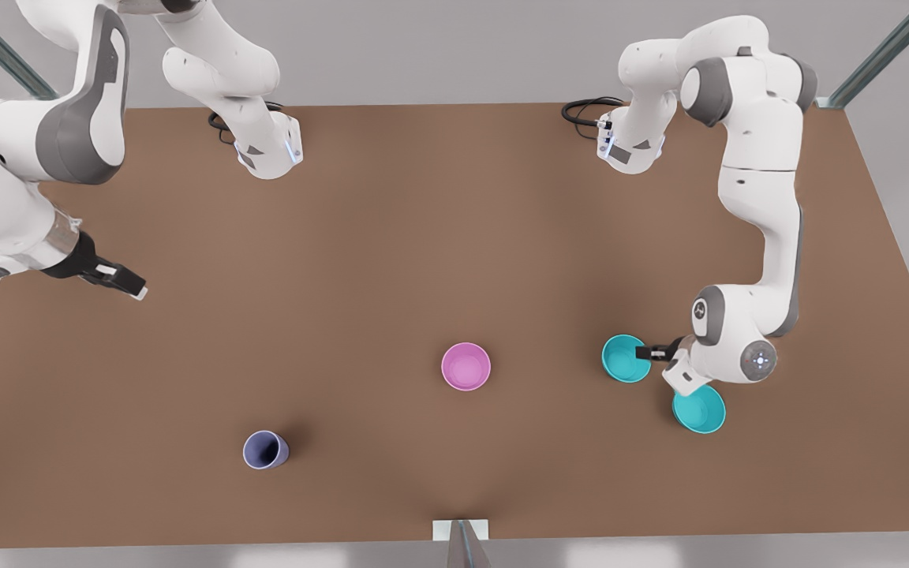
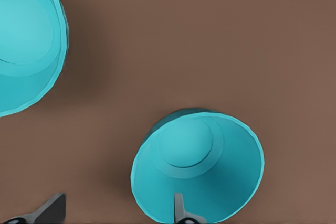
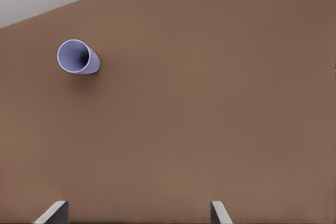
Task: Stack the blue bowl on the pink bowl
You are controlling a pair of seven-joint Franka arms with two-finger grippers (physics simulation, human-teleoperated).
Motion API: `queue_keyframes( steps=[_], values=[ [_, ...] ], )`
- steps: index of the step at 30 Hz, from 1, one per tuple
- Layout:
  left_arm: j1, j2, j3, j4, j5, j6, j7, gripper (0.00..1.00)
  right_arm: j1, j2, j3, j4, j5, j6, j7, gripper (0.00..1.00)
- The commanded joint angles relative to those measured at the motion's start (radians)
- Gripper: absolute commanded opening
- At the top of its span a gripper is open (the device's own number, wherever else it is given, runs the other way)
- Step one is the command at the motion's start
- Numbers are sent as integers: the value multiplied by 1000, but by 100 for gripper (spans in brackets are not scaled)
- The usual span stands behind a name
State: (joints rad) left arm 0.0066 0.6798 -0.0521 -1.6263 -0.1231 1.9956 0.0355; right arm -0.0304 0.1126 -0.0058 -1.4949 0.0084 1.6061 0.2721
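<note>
Two turquoise bowls sit on the brown table (image 1: 391, 237). Left gripper (image 1: 654, 349) hangs at the blue bowl (image 1: 625, 359), fingers (image 2: 180, 209) spread wide, one inside the bowl near its wall, the other outside over bare table; nothing is clamped. Second bowl (image 1: 700, 410) lies just beside that gripper, apart from the first. Pink bowl (image 1: 465, 366) stands upright well apart from both grippers. Right gripper (image 1: 125, 282) waits at the front view's left, fingers wide and holding nothing, with the cup (image 3: 77, 56) far ahead of them.
</note>
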Motion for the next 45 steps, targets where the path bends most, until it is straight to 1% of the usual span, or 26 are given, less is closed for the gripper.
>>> queue_keyframes(
  steps=[1,4,5,8,9,10,12,18,20,22,23,24,27,29,31,34,39,45],
  values=[
    [-1,7,0,-14,-1,62,44,100,38,45,-3,56,-10,-115,-389,100],
    [-1,17,-2,-14,-3,65,44,100,41,47,0,64,-18,-115,-375,100],
    [-2,29,-2,-14,-4,65,43,97,41,47,1,64,-18,-117,-378,100],
    [-8,30,-3,-14,-6,65,41,71,43,47,3,62,-19,-118,-378,100],
    [-7,36,-3,-12,-15,65,40,52,43,48,3,62,-21,-121,-378,100],
    [-8,37,-3,-12,-26,65,40,45,43,48,3,62,-21,-121,-378,100],
    [-14,37,-3,-12,-27,65,34,21,44,48,3,64,-21,-121,-378,100],
    [-25,23,-5,-10,-53,62,24,21,43,50,3,65,-21,-121,-378,100],
    [-66,-54,-3,-10,-112,42,-45,21,41,50,3,67,-21,-121,-380,100],
    [-114,-74,-5,-4,-109,40,-111,21,41,50,1,68,-22,-121,-381,100],
    [-168,-68,-5,48,-104,-4,-202,21,41,50,1,68,-22,-121,-383,100],
    [-226,-39,-5,140,-102,-84,-357,21,41,50,1,68,-22,-121,-383,100],
    [-418,44,-5,287,-105,-119,-681,21,41,50,1,70,-24,-121,-384,100],
    [-488,135,-14,447,-127,-179,-855,21,40,50,0,71,-24,-121,-386,100],
    [-536,178,-14,513,-125,-179,-914,21,40,50,1,71,-24,-121,-386,100],
    [-534,214,-11,548,-125,-173,-919,21,40,50,0,71,-24,-121,-386,100],
    [-502,218,-12,539,-119,-155,-896,21,40,50,-2,73,-25,-121,-386,100],
    [-510,259,-17,545,-127,-24,-898,21,40,50,-2,73,-27,-121,-386,100]
  ],
)
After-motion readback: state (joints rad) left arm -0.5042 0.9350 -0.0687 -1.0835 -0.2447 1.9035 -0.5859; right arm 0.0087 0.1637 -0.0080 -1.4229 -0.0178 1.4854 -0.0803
